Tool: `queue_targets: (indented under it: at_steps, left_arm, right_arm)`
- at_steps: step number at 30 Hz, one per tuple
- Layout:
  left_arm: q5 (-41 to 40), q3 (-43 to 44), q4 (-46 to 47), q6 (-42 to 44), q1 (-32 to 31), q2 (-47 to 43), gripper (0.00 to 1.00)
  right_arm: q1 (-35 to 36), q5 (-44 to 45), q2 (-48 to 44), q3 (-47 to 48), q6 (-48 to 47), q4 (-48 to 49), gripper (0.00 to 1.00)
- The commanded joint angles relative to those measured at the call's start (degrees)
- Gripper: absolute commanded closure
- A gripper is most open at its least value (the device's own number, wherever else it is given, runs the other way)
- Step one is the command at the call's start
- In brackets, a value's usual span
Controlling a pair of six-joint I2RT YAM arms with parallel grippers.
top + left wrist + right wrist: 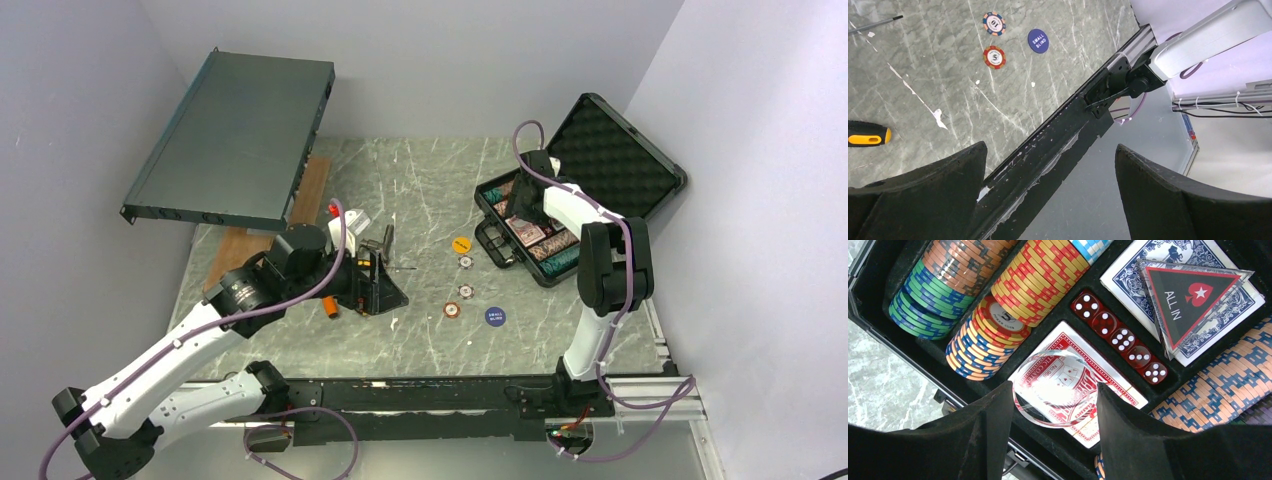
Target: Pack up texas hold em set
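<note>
Clear disc (1055, 387) pinched in R gripper (1053, 401) over red deck (1075, 342) in case (612, 158), looks like placing step, next needs a gentle drop, then R gripper, spread & empty, goes for chips (994, 56) on table (420, 190).

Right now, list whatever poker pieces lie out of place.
Three striped chips, an orange button and the blue Small Blind button lie loose on the table, outside the open case. The right jaws hold a clear disc over the red deck.
</note>
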Motion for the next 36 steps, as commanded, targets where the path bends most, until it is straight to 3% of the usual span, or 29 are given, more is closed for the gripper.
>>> queue_targets:
  at_steps: [1, 4, 11, 17, 23, 32, 36]
  left_arm:
    - [0.70, 1.08, 1.34, 0.86, -0.08, 0.07, 0.01]
    - [0.68, 0.83, 1.42, 0.85, -0.05, -0.21, 0.01]
    - [1.28, 0.30, 2.02, 1.22, -0.05, -0.07, 0.01]
    - [2.05, -0.44, 3.20, 1.33, -0.10, 0.29, 0.01]
    - [-0.14, -0.11, 2.40, 1.12, -0.07, 0.12, 0.01]
    - [0.19, -1.05, 2.41, 0.80, -0.03, -0.35, 0.01]
    - [1.33, -1.62, 3.90, 0.38, -0.08, 0.22, 0.01]
  right_arm:
    - [0.31, -1.38, -0.70, 1.07, -1.03, 0.35, 0.52]
    - [0.41, -0.87, -1.43, 1.66, -1.68, -1.26, 0.32]
    - [2.68, 1.86, -10.99, -0.73, -4.59, -5.13, 0.23]
    - [11.67, -10.74, -22.38, -11.64, -8.42, -2.68, 0.11]
    - [23.68, -10.95, -25.52, -18.97, -3.96, -5.00, 0.10]
    - [24.18, -5.69, -30.49, -28.51, 10.02, -13.59, 0.13]
    - [24.14, -7.85, -31.73, -32.37, 14.16, -13.02, 0.15]
